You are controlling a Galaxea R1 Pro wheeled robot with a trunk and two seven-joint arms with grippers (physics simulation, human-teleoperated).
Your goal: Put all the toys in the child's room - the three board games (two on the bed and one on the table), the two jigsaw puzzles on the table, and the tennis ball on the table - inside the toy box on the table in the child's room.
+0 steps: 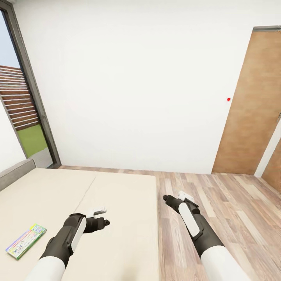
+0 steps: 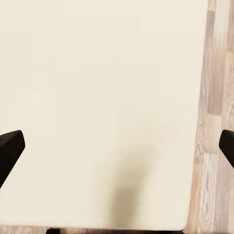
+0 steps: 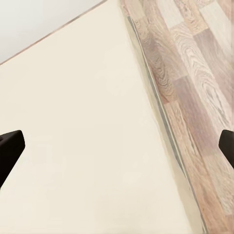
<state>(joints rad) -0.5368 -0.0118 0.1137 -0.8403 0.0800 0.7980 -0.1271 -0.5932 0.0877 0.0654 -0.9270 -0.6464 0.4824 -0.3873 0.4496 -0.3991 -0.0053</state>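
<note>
Cover print on the board game [image 1: 26,241] lying on the bed [image 1: 117,203] near the left arm: too small to read. Bed itself cut off at the head view's left and bottom edges, headboard [image 1: 15,173] mostly out of frame. Door [image 1: 249,105] right of the bed clipped by the picture's edge.

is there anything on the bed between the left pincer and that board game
Nothing visible. The board game lies flat on the bed, with bare mattress between it and the open left pincer, which hovers above.
</note>
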